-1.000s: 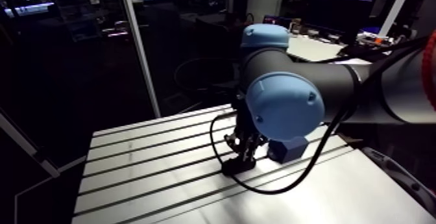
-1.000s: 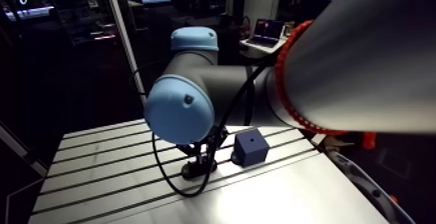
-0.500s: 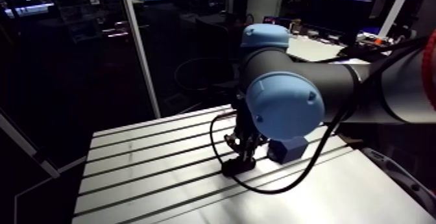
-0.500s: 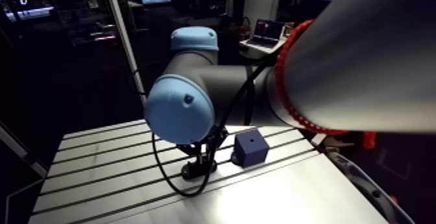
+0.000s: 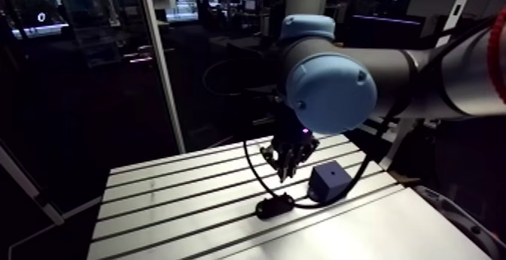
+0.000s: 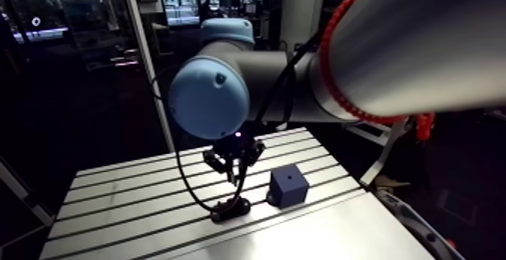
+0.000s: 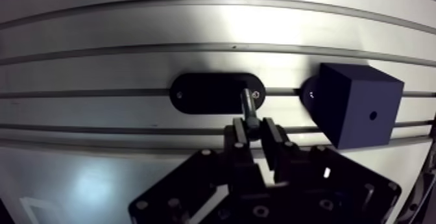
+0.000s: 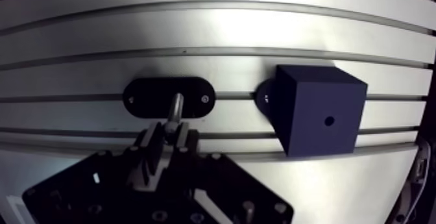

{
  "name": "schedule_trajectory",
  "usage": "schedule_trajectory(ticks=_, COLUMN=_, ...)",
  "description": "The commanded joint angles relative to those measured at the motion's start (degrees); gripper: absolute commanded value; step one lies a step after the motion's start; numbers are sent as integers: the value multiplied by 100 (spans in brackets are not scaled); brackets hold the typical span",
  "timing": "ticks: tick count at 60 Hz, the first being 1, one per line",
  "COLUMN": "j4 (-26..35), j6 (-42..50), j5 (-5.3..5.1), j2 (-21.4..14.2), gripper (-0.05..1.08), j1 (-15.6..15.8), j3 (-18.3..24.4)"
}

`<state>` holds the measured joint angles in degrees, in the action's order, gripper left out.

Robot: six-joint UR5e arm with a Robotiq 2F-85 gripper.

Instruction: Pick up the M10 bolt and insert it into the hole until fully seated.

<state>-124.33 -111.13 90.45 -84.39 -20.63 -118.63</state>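
Observation:
In the wrist view my gripper (image 7: 253,126) is shut on a slim metal M10 bolt (image 7: 248,103), whose shaft sticks out ahead of the fingertips. Below the bolt a black oval holder plate (image 7: 204,91) lies on the table. Beside the plate stands a dark blue cube (image 7: 357,103) with a small round hole (image 7: 372,116) in the face turned to the camera. The arm view has the gripper (image 5: 289,157) hanging above the holder plate (image 5: 274,205), clear of it, and the cube (image 5: 331,182) just to the right.
The slotted aluminium table (image 5: 166,195) runs out to the left and front of the plate and cube. A black cable (image 5: 252,174) loops down from the wrist beside the gripper. A dark round part (image 7: 307,95) sits against the cube's near side.
The gripper, low at the black holder plate before, now hangs higher above it with the bolt in its fingers. The arm view itself has shifted with the arm.

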Motion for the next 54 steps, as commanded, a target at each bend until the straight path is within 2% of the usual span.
schedule_trajectory(ticks=1, j4=955, j6=-9, j5=28, j2=-120, gripper=108, j1=-104, j3=603)
schedule_trajectory(ticks=6, j4=1227, j6=-10, j5=62, j2=-78, gripper=108, j1=-158, j3=754)
schedule_trajectory(ticks=16, j4=1927, j6=-1, j5=262, j2=95, gripper=108, j1=-170, j3=1159)
schedule_trajectory(ticks=24, j4=2185, j6=-1, j5=326, j2=213, gripper=108, j1=-170, j3=1365)
schedule_trajectory(ticks=27, j4=2198, j6=-1, j5=416, j2=281, gripper=108, j1=-170, j3=1437)
schedule_trajectory(ticks=28, j4=2198, j6=-1, j5=416, j2=281, gripper=108, j1=-170, j3=1437)
schedule_trajectory(ticks=29, j4=2220, j6=-1, j5=476, j2=323, gripper=108, j1=-177, j3=1480)
schedule_trajectory(ticks=31, j4=2269, j6=-1, j5=500, j2=360, gripper=108, j1=-179, j3=1524)
schedule_trajectory(ticks=54, j4=2709, j6=-28, j5=513, j2=798, gripper=108, j1=-654, j3=1940)
